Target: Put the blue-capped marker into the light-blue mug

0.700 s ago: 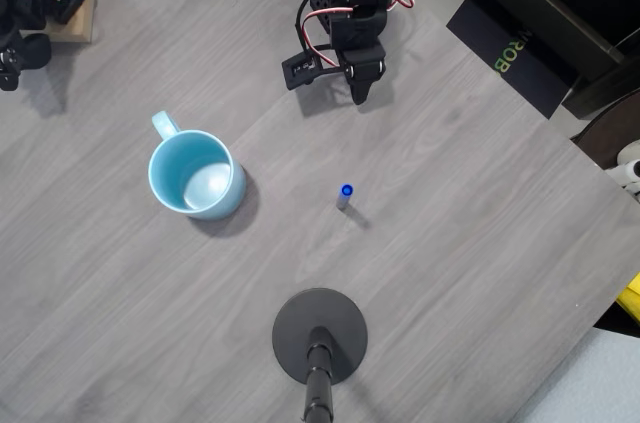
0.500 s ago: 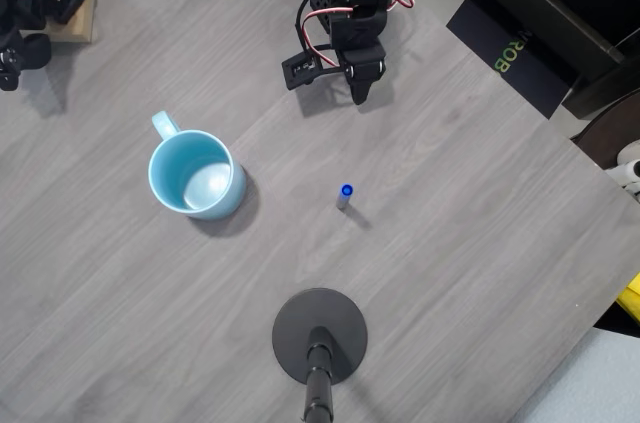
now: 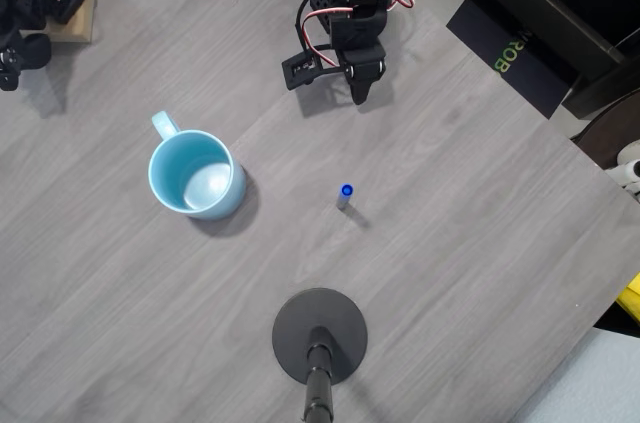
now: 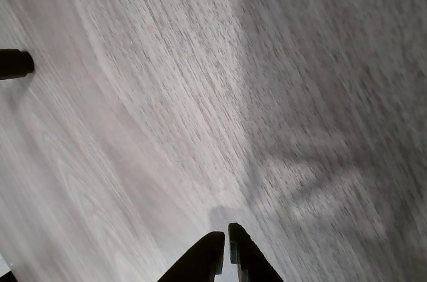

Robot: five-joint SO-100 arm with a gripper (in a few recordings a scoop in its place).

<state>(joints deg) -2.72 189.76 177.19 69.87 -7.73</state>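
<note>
Mid-table in the overhead view, the blue-capped marker (image 3: pixel 344 195) stands on end, cap up, so I read it mostly as a blue dot with a short stub of barrel below it; long axis is near vertical, leaning slightly toward the bottom of that picture, though some of that may just be camera angle. It sits well apart from the light-blue mug (image 3: pixel 196 174), which is upright to its left, mouth open, handle toward the upper left. My gripper (image 4: pixel 224 245) is parked near the top edge of the table (image 3: pixel 480 243), well away from both, with nothing in it; in the wrist view the two fingertips nearly touch, so I call it closed. Main risk as I judge it: an upright marker is tippy, and any brush from a fingertip on approach knocks it flat and sends it rolling. Coming in with fingers not spread enough would do that. Second risk: the black round stand base (image 3: pixel 320 335) sits near the marker, toward the bottom edge, and could catch the arm on a low sweep
</note>
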